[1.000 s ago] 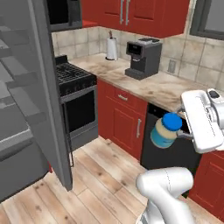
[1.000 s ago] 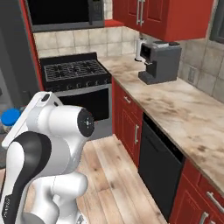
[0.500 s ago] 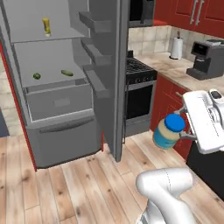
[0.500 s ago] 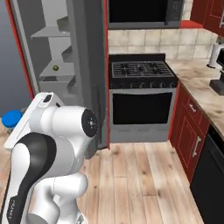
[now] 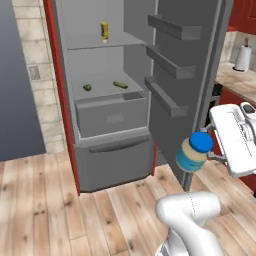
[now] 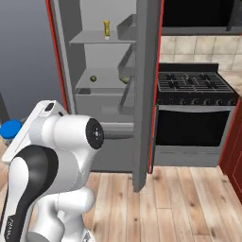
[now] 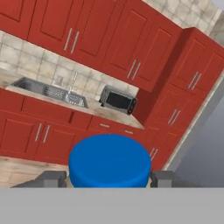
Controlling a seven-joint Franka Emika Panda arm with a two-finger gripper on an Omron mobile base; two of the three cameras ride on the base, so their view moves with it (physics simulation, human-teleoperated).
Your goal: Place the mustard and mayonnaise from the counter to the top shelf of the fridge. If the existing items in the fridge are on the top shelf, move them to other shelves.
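My gripper (image 5: 202,156) is shut on the mayonnaise (image 5: 192,154), a squat cream jar with a blue lid, held in the air in front of the open fridge (image 5: 112,150). In the hand view the blue lid (image 7: 109,159) sits between both fingertips (image 7: 48,178). Its lid (image 6: 9,128) peeks out at the left edge of the right base view. The yellow mustard (image 5: 104,31) (image 6: 107,29) stands on the fridge's top shelf. One shelf lower lie the round green vegetable (image 5: 87,88) (image 6: 93,78) and the cucumber (image 5: 120,85) (image 6: 125,80).
The fridge door (image 5: 185,75) stands open to the right, its racks facing in. A grey drawer (image 5: 112,116) sits below the vegetables. A black stove (image 6: 194,94) is right of the fridge. The counter (image 5: 235,80) carries a paper towel roll (image 5: 243,57).
The whole picture has swung from the counter and stove to the open fridge, so the base has moved. The mayonnaise stays in my gripper.
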